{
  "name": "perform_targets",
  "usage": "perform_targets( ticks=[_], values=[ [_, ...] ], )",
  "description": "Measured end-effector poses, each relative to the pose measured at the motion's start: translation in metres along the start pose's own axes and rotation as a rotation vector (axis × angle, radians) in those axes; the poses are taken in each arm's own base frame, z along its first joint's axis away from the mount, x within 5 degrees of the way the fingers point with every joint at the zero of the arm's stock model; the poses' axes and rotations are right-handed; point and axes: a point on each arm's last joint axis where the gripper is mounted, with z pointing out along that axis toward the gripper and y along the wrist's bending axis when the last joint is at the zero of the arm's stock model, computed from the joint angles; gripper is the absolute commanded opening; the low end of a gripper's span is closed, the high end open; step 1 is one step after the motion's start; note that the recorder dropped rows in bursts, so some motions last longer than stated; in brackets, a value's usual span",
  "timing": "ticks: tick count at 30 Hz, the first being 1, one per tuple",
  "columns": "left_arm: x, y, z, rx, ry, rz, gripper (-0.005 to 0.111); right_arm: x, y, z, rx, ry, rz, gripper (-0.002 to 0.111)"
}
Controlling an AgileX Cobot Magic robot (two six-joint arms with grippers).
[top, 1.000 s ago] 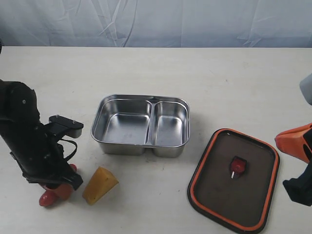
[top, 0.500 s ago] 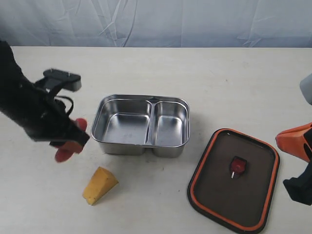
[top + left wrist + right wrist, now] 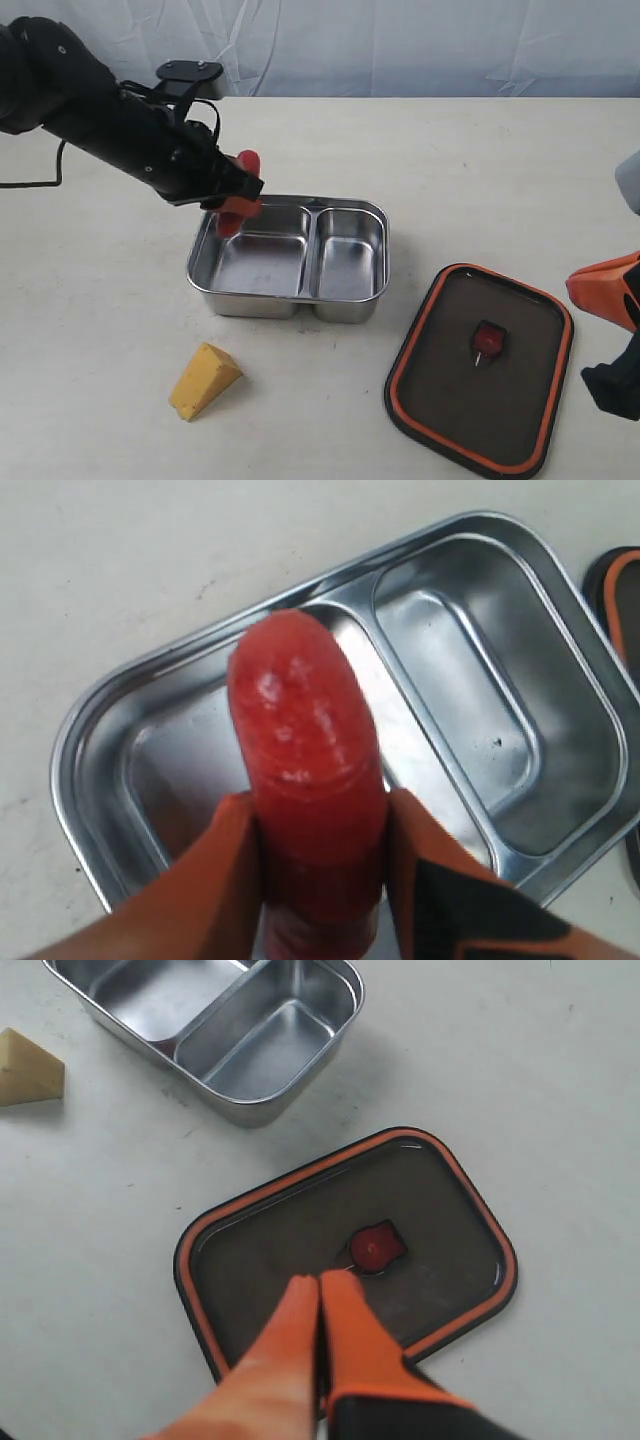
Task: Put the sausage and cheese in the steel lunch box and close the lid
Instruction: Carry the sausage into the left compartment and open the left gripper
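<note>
Cheese (image 3: 204,380) is seen on the table (image 3: 480,170), ahead of the box's front left corner and apart from it. Sausage (image 3: 300,750) is clamped in the left gripper (image 3: 232,200), held over the far left edge of the steel lunch box (image 3: 260,302). Lid (image 3: 450,390) is laid flat to the right of the box. Right gripper (image 3: 320,1295) is pinched closed near the lid's right edge.

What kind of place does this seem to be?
Probably a robot test bench, not a kitchen: a plain pale table, a wrinkled cloth backdrop behind it, and toy cheese near a steel lunch box.
</note>
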Motion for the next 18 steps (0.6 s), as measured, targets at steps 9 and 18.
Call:
perform_targets(
  ticks=[9,18],
  values=[
    [0.007,0.001,0.012,0.042,0.071,0.044,0.06,0.0,0.0,0.0,0.001,0.0,-0.001,-0.001],
    [0.013,-0.015,-0.021,0.098,0.159,0.152,0.0,0.002,0.0,0.0,0.005,0.02,0.001,-0.001]
  ],
)
